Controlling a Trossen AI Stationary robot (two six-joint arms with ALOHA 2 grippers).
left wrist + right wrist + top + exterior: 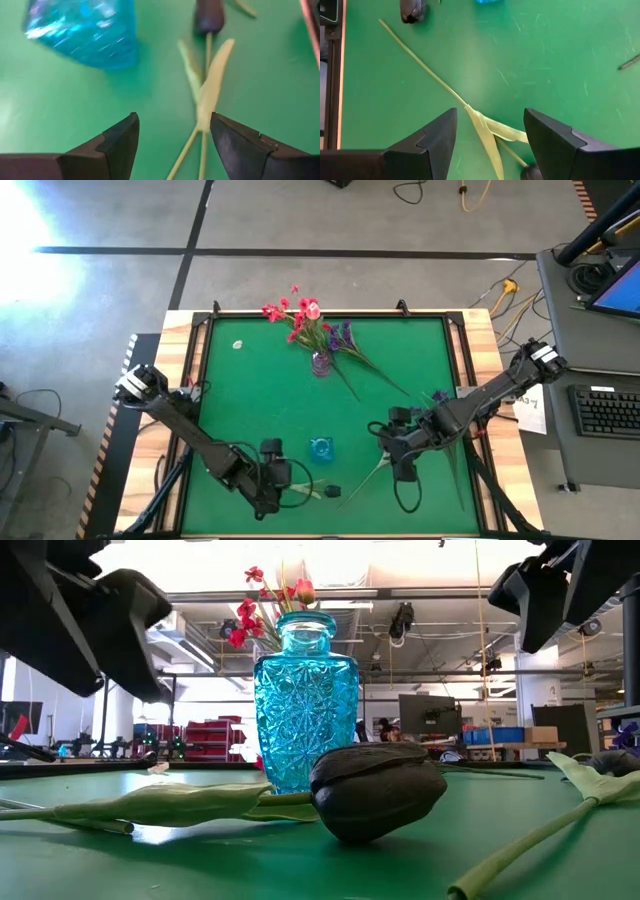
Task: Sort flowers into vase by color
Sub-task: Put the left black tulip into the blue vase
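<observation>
Green-stemmed dark tulip [375, 790] lies beside blue vase [305, 705].

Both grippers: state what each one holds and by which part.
Nothing is held. The left gripper is open above a dark tulip's green stem; the right gripper is open above another stem.

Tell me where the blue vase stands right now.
In the high view the blue vase stands upright near the table's front centre, between the left gripper and right gripper, behind a dark tulip bud.

Both arms reach inward; left end effector [283, 492] and right end effector [405, 470] gape empty
</observation>
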